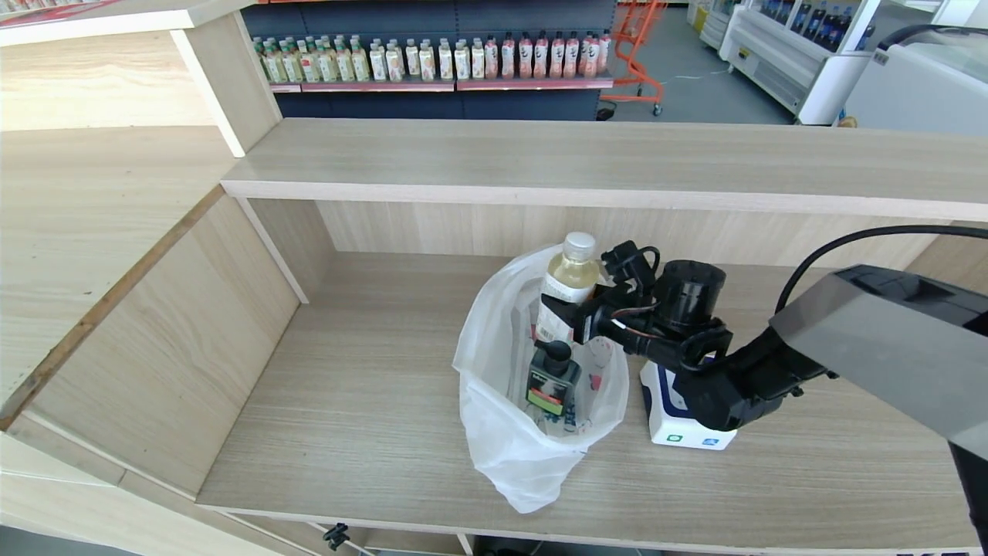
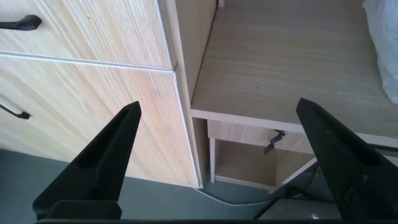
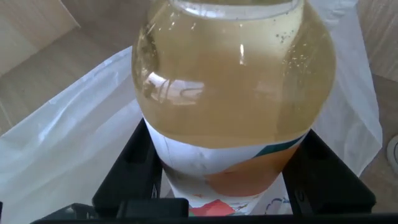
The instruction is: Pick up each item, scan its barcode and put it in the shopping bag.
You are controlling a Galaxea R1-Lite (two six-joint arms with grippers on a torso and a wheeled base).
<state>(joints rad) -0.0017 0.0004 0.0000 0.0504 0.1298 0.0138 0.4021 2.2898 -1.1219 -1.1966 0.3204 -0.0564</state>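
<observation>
My right gripper [image 1: 557, 318] is shut on a clear bottle of pale yellow drink [image 1: 570, 282] with a white cap, holding it upright over the open mouth of the white plastic shopping bag [image 1: 502, 401]. Up close in the right wrist view, the bottle [image 3: 233, 93] sits between the black fingers [image 3: 130, 174] above the bag [image 3: 62, 149]. Inside the bag stands a dark bottle with a black pump top [image 1: 553, 376]. My left gripper [image 2: 217, 149] hangs open off the counter's front edge, with nothing between its fingers.
A white and blue box-shaped scanner [image 1: 679, 417] stands on the wooden counter [image 1: 347, 401] right of the bag, partly behind my right arm. A raised wooden ledge [image 1: 617, 166] runs along the back. Drawer fronts with black handles [image 2: 18, 23] lie below the counter's left side.
</observation>
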